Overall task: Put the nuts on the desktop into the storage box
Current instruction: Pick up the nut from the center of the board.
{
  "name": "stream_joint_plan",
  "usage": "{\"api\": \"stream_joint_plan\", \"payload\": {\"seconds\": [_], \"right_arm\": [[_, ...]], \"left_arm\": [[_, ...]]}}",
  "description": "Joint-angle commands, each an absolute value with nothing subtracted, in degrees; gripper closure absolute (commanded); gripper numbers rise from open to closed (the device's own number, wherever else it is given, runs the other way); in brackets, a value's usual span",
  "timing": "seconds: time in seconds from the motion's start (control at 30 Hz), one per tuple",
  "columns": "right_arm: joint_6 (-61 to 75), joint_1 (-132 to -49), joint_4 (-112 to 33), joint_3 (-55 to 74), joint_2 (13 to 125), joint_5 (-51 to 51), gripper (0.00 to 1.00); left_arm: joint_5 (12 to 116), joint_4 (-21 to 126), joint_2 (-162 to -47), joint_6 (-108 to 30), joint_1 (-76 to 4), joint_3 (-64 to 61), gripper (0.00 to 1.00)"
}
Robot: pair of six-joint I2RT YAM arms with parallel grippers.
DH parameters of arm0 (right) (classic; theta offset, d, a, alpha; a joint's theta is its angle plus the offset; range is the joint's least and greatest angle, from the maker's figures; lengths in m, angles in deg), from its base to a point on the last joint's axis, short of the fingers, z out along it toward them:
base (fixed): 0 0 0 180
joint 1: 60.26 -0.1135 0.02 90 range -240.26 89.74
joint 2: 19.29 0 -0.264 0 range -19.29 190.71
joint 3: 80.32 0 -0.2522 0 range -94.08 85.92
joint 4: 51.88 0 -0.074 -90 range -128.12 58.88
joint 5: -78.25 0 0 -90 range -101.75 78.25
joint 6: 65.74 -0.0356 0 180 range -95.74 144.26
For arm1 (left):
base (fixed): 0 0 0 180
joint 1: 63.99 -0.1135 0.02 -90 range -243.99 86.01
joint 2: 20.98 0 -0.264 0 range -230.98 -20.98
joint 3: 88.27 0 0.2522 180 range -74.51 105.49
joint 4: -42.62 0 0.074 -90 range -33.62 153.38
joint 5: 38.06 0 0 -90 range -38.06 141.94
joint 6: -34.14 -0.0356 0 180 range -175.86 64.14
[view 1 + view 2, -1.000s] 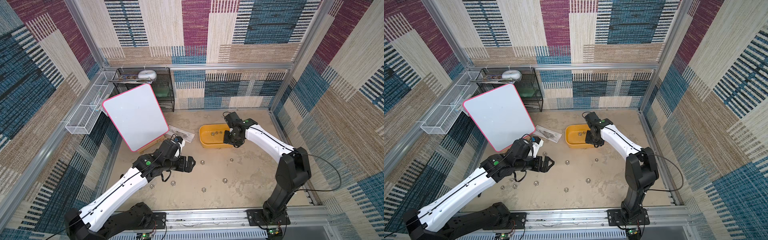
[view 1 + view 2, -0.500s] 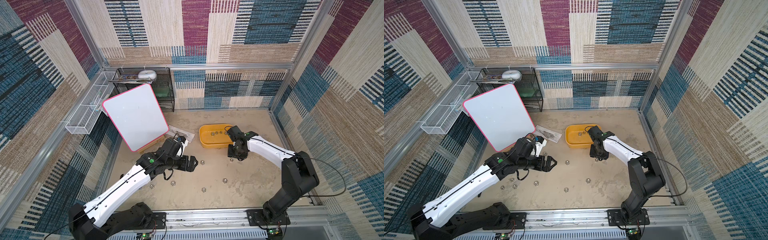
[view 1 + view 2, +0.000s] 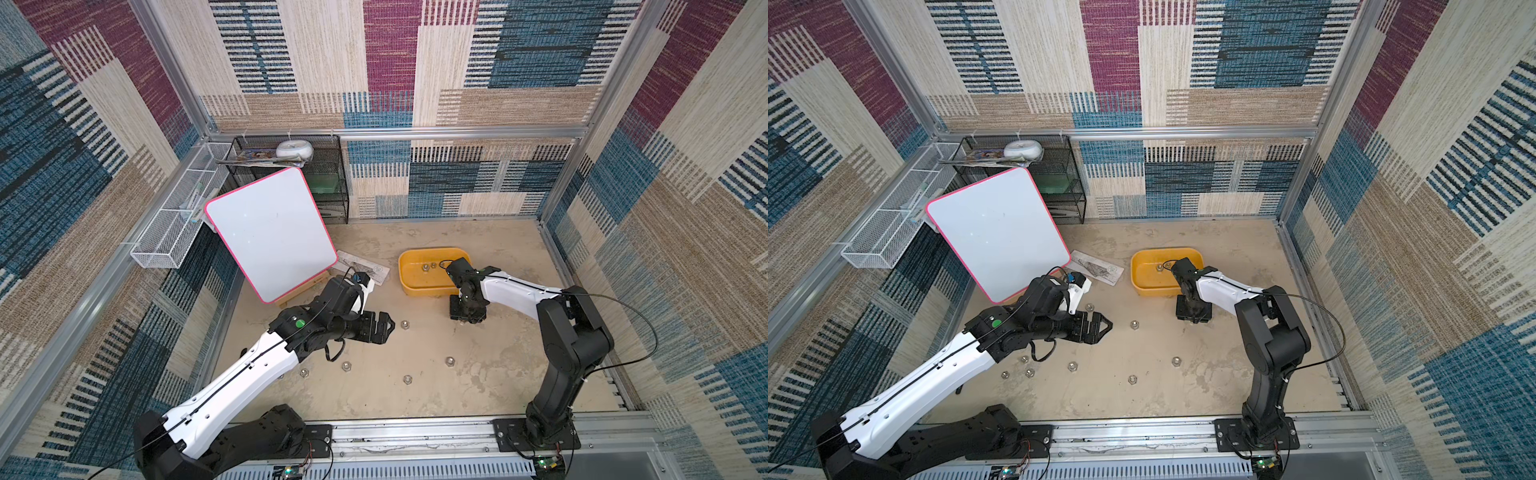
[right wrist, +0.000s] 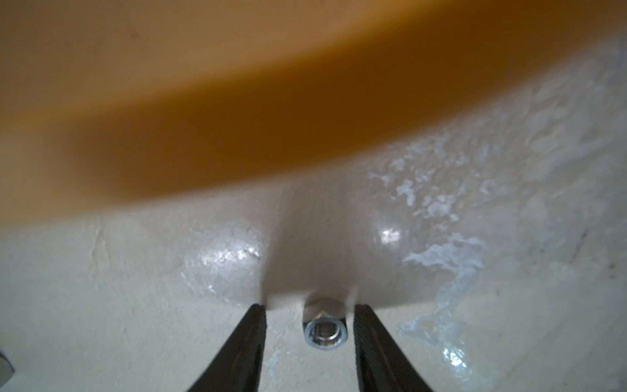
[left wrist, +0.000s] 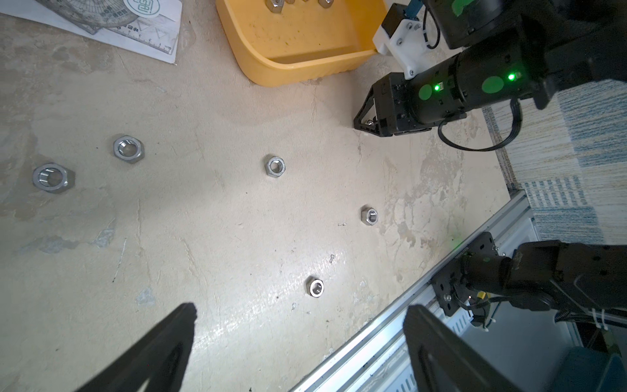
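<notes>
In both top views the right gripper [image 3: 467,312] [image 3: 1192,312] has left the storage box [image 3: 432,252] [image 3: 1163,251], over whose near rim it hung a second ago. It now points straight down at the desktop [image 3: 478,386] [image 3: 1183,395], just in front of the box's near wall. This looks like one delivery finished and the next pick begun. A few delivered nuts [image 3: 424,268] [image 3: 1159,268] lie inside the box, while the loose nuts [image 3: 404,324] [image 3: 1134,324] are scattered across the desktop, three of them close together at the left. The left gripper [image 3: 384,328] [image 3: 1102,328] has barely shifted since then and hovers near the middle.

In the left wrist view the left gripper [image 5: 300,310] has its jaws spread as wide as they go and holds nothing. Five loose nuts [image 5: 274,165] lie ahead of it. Beyond them the right gripper [image 5: 364,120] has its tips down beside the box corner [image 5: 305,64].

In the right wrist view the right gripper [image 4: 310,309] straddles a single target nut [image 4: 325,331] lying flat on the desktop [image 4: 101,322]. The box wall [image 4: 271,101] is a blur just behind it. The jaws are partly open, with a gap on each side of the nut, slimmer on one side, so nothing is gripped yet.
</notes>
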State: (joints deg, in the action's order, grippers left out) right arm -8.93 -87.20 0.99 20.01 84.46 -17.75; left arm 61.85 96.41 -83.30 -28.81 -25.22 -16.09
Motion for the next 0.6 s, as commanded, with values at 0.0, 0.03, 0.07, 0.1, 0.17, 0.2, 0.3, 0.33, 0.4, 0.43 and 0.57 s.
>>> {"api": "stream_joint_plan", "payload": {"seconds": [0.0,0.03,0.07,0.1,0.17,0.2,0.3,0.33,0.4,0.43,0.57], "right_arm": [[-8.18,-87.55,0.56,20.04,84.52,-17.59,0.53],[-8.31,-87.83,0.50,20.32,84.60,-17.33,0.53],[-8.43,-88.10,0.42,20.56,84.55,-17.25,0.55],[-8.50,-88.42,0.37,20.78,84.55,-17.07,0.56],[-8.70,-89.02,0.51,20.97,84.55,-17.03,0.57],[-8.96,-89.22,0.55,20.97,84.59,-17.15,0.58],[-9.16,-89.44,0.58,21.06,84.49,-17.81,0.59],[-9.16,-89.39,0.64,20.98,84.60,-18.07,0.60],[-9.14,-89.41,0.80,20.80,84.86,-18.47,0.62],[-9.02,-89.38,0.74,20.71,85.02,-18.60,0.63],[-9.06,-89.44,1.15,20.53,85.65,-19.01,0.77]], "left_arm": [[60.65,97.33,-83.09,-28.49,-25.23,-15.44,0.00],[60.64,97.31,-83.12,-28.52,-25.23,-15.39,0.00],[60.64,97.32,-83.17,-28.49,-25.23,-15.43,0.00],[60.64,97.31,-83.18,-28.51,-25.23,-15.37,0.00],[60.64,97.33,-83.20,-28.44,-25.23,-15.50,0.00],[60.64,97.30,-83.23,-28.47,-25.23,-15.42,0.00],[60.81,97.33,-83.12,-28.40,-25.23,-15.37,0.00],[60.89,97.34,-83.13,-28.43,-25.23,-15.43,0.00],[60.99,97.41,-83.06,-28.19,-25.23,-15.44,0.00],[60.99,97.44,-82.97,-28.19,-25.23,-15.44,0.00],[60.69,97.90,-82.36,-28.05,-25.23,-15.55,0.00]]}}
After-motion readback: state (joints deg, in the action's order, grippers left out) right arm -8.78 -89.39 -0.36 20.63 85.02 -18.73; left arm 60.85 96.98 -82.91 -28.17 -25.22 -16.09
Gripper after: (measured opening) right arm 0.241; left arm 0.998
